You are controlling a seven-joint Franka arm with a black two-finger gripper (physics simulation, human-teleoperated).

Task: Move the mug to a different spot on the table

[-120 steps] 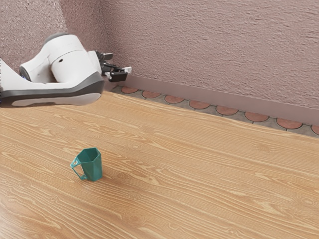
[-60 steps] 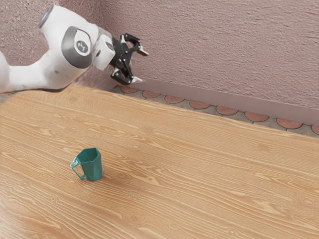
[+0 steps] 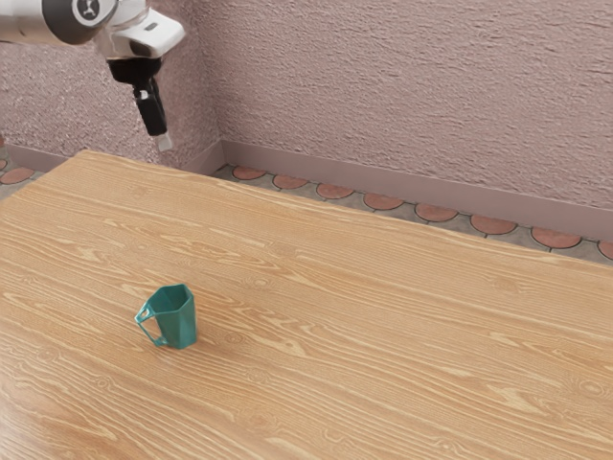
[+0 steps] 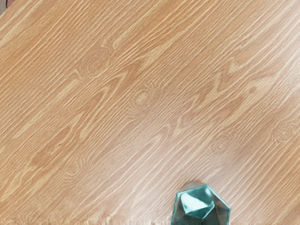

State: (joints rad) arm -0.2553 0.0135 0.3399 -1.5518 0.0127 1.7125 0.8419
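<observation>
The wooden table (image 3: 383,316) carries a single teal mug (image 3: 172,314), standing upright, well apart from the raised gripper (image 3: 164,144).

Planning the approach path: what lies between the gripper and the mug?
Nothing stands there: in the exterior view, only bare wooden table stretches between the gripper and the teal mug.

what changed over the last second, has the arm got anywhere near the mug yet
The arm rose and drew back toward the exterior view's left, and its gripper, which pointed sideways before, now points down from high above the table. Nothing was grasped or released. The mug stayed upright on the same spot, untouched and well apart from the gripper.
</observation>
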